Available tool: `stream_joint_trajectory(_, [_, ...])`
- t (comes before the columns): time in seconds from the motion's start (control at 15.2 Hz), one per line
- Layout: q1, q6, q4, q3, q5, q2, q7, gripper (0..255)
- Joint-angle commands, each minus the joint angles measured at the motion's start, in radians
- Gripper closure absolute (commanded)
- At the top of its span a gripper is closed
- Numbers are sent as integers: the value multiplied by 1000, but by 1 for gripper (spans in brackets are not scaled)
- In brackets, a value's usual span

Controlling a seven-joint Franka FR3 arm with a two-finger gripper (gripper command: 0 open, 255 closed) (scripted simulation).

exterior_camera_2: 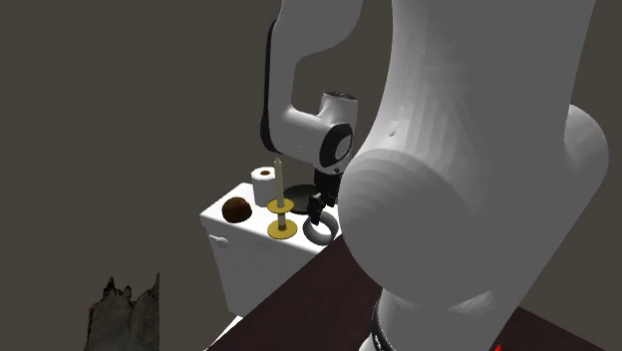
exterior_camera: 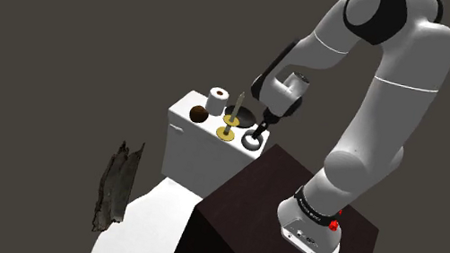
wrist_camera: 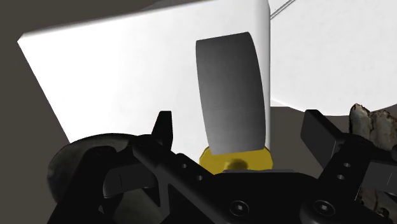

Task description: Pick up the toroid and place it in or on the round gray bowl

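Nearest, the dark stand (exterior_camera: 293, 212) is seen; beyond it the gripper (exterior_camera: 256, 137) is poised with fingers spread apart, nothing clasped, just over the pale toroid (exterior_camera_2: 319, 241) at the white tank's (exterior_camera: 189, 111) near edge. The round gray bowl (exterior_camera: 246, 113) is set just behind.

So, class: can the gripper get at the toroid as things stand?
Probably yes. The open gripper hangs right above the toroid near the white tank edge. The yellow candlestick stands close beside, not between them.
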Motion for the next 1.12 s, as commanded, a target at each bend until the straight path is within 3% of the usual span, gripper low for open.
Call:
stream_joint_trajectory(0.0, [-49, 19, 26, 56, 72, 41, -67, 0])
stream_joint_trajectory(0.26, [-121, 55, 71, 141, 171, 109, -161, 0])
stream_joint_trajectory(0.73, [-121, 55, 70, 141, 170, 109, -160, 0])
stream_joint_trajectory(0.79, [-121, 55, 70, 141, 170, 109, -160, 255])
stream_joint_trajectory(1.06, [-122, 55, 70, 141, 171, 109, -160, 255])
